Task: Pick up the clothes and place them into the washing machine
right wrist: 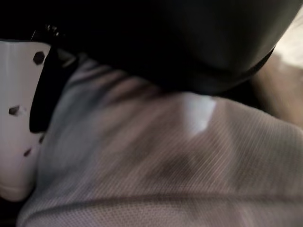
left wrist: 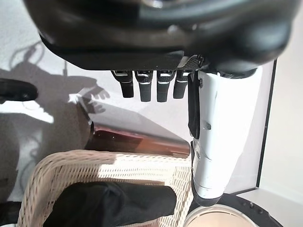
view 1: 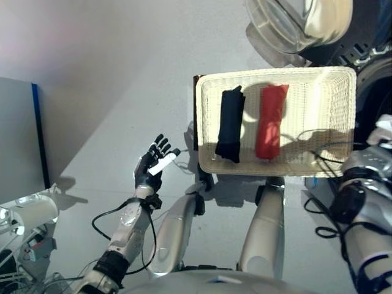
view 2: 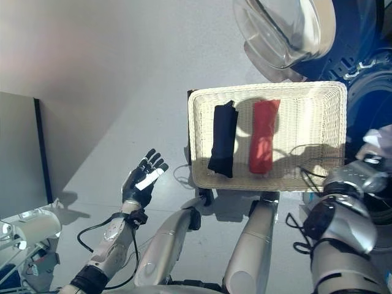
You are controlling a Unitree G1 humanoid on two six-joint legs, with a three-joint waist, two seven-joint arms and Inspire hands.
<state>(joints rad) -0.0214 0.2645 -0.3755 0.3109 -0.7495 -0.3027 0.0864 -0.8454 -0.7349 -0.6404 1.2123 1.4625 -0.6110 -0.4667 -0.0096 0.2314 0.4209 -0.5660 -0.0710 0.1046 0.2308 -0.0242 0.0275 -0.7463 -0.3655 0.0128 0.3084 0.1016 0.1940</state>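
A white wicker basket (view 1: 275, 170) holds a rolled black garment (view 1: 230, 124) and a rolled red garment (view 1: 271, 121) side by side. My left hand (view 1: 153, 162) hovers open to the left of the basket, holding nothing; its wrist view shows the black garment (left wrist: 113, 203) in the basket (left wrist: 109, 163). My right hand (view 2: 367, 160) is at the basket's right end, by the washing machine's dark opening (view 1: 375, 79). A pale grey cloth (right wrist: 156, 161) fills the right wrist view, pressed against the palm beside the thumb (right wrist: 16, 118). A bit of this cloth (view 1: 384, 127) shows above the wrist.
The washer's round glass door (view 1: 294, 21) hangs open beyond the basket. The basket rests on a dark stand (view 1: 205, 179). A grey panel with a blue edge (view 1: 21, 147) stands on the far left, with white equipment (view 1: 30, 215) below it.
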